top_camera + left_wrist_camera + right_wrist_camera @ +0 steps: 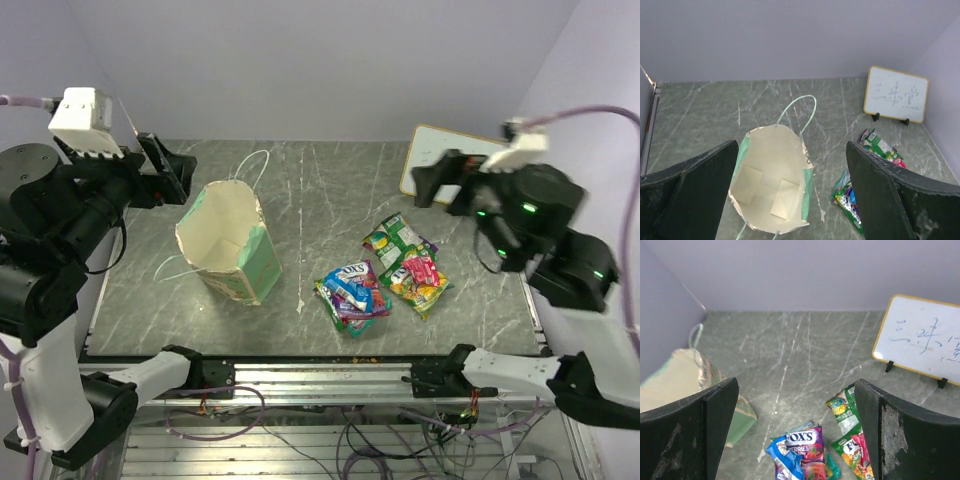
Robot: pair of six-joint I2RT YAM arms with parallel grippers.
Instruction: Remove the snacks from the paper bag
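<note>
The paper bag (228, 245) sits on the counter (320, 190) with its mouth open upward. The left wrist view shows only a cream lining and a folded bottom, no packet inside. The snacks (410, 275) lie in a loose pile on the counter to the right of the bag, apart from it. The purple-blue packet (352, 290) is nearest the bag, and the green packet (393, 238) and pink-red packet (422, 278) overlap just beyond it. The task looks finished or nearly so.

The left hand (168, 170) hangs above and left of the bag, fingers spread wide, holding nothing. The right hand (440, 183) is up to the right of the bag, past the pile and near the whiteboard (440, 150), also wide and empty.

Handling, as a guess:
- **Packets:** light, soft, crinkly film. The glossy skin is probably slippery, and the contents likely shift under a pinch. Best hold is a flat sealed edge or corner rather than the puffy middle. The purple-blue one has a free edge on the bag side.
- **Overlapping pair:** risk of lifting two at once.
- **Bag:** thin, light paper that crumples easily and would slide or tip with a nudge. Pinch one wall at the rim to steady it. The string handle (250, 165) is too thin to grip reliably.
</note>
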